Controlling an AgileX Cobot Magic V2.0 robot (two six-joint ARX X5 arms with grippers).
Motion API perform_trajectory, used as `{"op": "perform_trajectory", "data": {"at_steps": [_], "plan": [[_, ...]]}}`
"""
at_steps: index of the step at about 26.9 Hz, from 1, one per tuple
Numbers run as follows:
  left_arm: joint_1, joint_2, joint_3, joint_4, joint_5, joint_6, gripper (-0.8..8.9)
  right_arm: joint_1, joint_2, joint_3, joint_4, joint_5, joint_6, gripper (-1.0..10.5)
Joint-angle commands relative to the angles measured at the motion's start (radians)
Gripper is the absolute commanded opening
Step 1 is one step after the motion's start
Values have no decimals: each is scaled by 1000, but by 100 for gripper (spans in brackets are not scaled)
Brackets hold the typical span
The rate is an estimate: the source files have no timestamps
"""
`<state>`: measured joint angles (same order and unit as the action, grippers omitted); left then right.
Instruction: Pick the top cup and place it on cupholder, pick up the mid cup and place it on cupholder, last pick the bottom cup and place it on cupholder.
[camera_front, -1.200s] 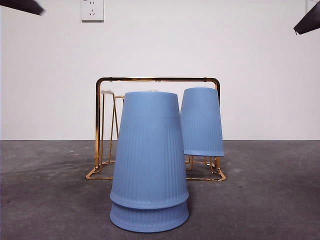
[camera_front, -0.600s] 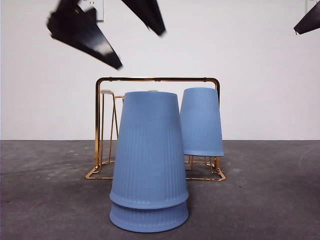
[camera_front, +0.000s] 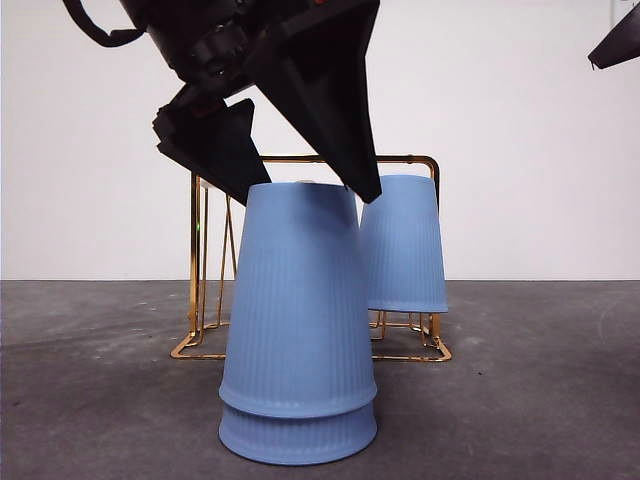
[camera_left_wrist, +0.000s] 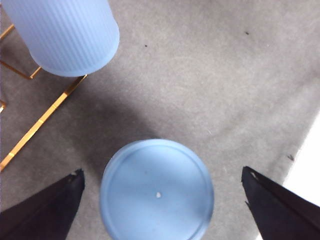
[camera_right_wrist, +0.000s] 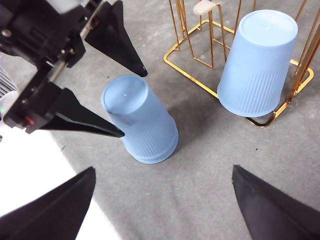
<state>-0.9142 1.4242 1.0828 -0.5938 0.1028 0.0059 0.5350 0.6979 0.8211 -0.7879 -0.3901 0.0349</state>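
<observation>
The left end effector (camera_front: 300, 195) hangs spread wide above the stack of blue cups (camera_front: 298, 330), its jaws flanking the top without touching. The stack stands on the grey worktop (camera_front: 520, 400), near the gold cupholder (camera_front: 315, 160) behind, which carries one blue cup (camera_front: 403, 245). The right end effector (camera_right_wrist: 160, 220) waits spread, high up.

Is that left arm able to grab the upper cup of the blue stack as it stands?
Probably yes. The left tool hangs open right above the upper cup, one jaw to each side of its top, with nothing else between them.
</observation>
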Motion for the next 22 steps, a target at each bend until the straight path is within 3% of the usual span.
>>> {"op": "perform_trajectory", "data": {"at_steps": [1, 16, 18, 22], "plan": [[-19, 13, 22, 12, -2, 9, 413, 6, 6, 9, 6, -3, 13, 433], [-19, 21, 22, -14, -57, 12, 390, 6, 5, 9, 6, -3, 13, 433], [-19, 21, 22, -14, -59, 12, 309, 6, 5, 9, 6, -3, 13, 433], [-19, 21, 22, -14, -59, 12, 251, 6, 5, 9, 6, -3, 13, 433]]}}
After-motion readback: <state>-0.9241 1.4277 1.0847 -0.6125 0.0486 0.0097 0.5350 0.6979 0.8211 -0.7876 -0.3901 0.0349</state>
